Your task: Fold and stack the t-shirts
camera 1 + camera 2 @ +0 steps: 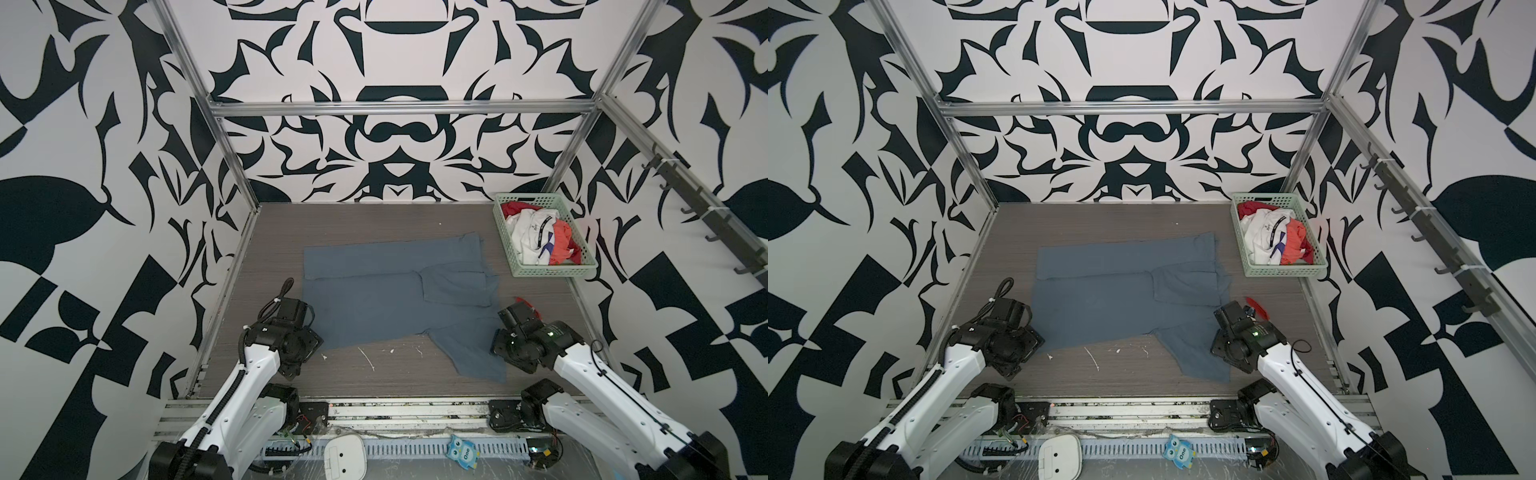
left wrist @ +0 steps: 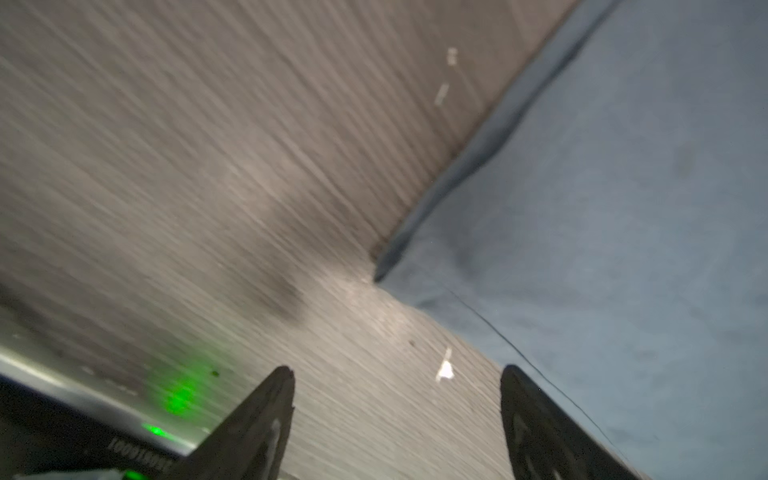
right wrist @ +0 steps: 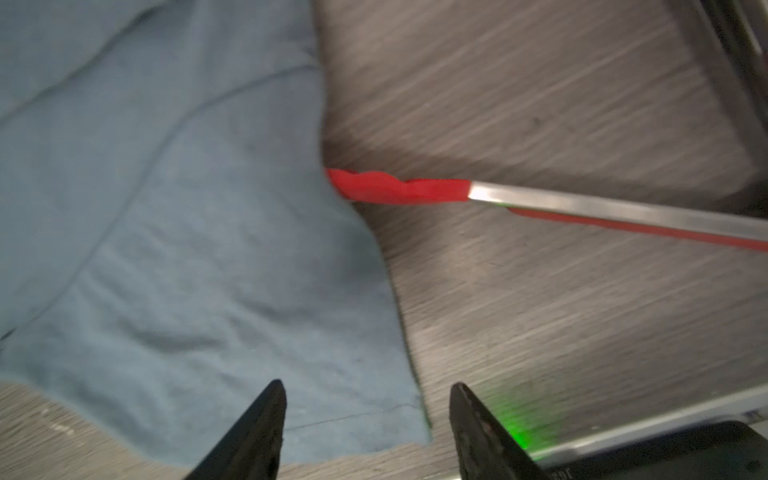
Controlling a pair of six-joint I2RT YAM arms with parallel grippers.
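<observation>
Grey table (image 1: 374,220), patterned walls: blue shirt (image 1: 374,299) spread flat mid-table.
Jaws spread wide and empty, left gripper (image 2: 395,374) and right gripper (image 3: 365,386) hover low at the shirt's near edges. Far right, white and red shirts (image 1: 536,237) lie crumpled in the basket (image 1: 548,272).

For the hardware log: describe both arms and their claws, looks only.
Both the left arm and right arm have white shell links with black joints and motor housings. A black ribbed cable hose runs along the left one; a thin black wire loops on the right. Left claw and right claw have black, tapered, pointed fingers.
</observation>
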